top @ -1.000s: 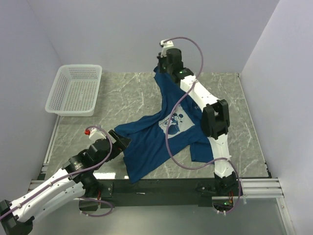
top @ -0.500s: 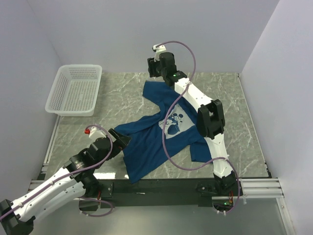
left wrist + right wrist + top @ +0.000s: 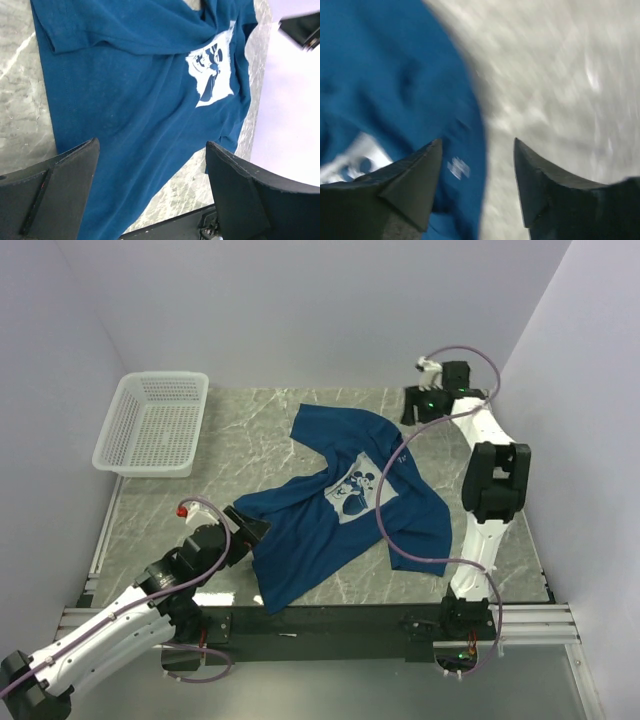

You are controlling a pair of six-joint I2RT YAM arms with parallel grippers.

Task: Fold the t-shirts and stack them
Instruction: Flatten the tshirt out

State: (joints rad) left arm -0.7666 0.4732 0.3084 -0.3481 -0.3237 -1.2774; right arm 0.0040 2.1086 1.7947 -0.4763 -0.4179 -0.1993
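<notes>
The dark blue t-shirt lies spread and rumpled across the middle of the marble table, its pale cartoon print facing up. My left gripper hovers open at the shirt's near-left edge. In the left wrist view the shirt and print lie below the left gripper, with nothing between the fingers. My right gripper is open at the back right, just past the shirt's far-right edge. The blurred right wrist view shows the right gripper empty above the shirt's edge.
A white mesh basket stands at the table's back left corner. Bare marble lies between basket and shirt. Pale walls close in the back and both sides. A black rail runs along the near edge.
My right gripper opened and let go of the shirt's upper part, which dropped flat onto the table. The right arm then swung from the back centre to the back right. The left arm hardly moved.
</notes>
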